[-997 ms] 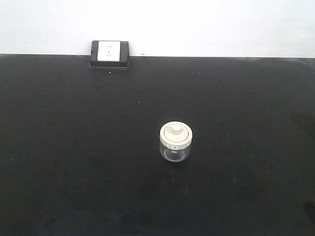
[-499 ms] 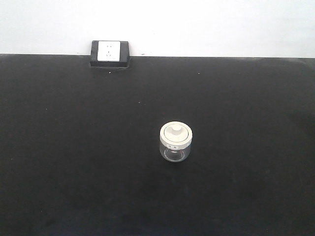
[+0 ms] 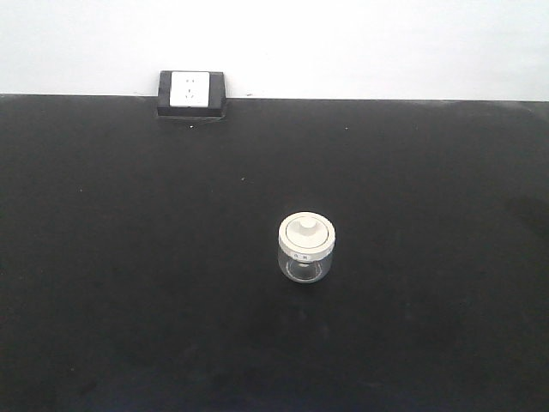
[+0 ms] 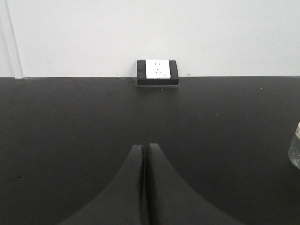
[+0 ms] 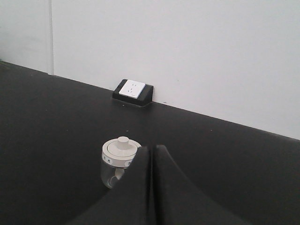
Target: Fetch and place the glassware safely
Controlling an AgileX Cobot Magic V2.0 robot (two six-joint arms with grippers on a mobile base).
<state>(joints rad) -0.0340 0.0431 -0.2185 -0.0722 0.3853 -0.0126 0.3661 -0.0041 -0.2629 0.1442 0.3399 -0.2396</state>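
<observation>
Glassware (image 3: 306, 249): squat clear jar, cream-white lid with central knob, upright on black counter (image 3: 129, 283), just right of frame centre in front view. Nothing touching it. Small marks on lid rim, too small to read. Socket block (image 3: 191, 93) at upper left, against white wall (image 3: 343, 43), well apart from jar. Left gripper (image 4: 144, 152): jaws together, low centre of left wrist view, jar edge at far right. Right gripper (image 5: 151, 152): jaws together, jar just left of tips, seemingly not touching.
</observation>
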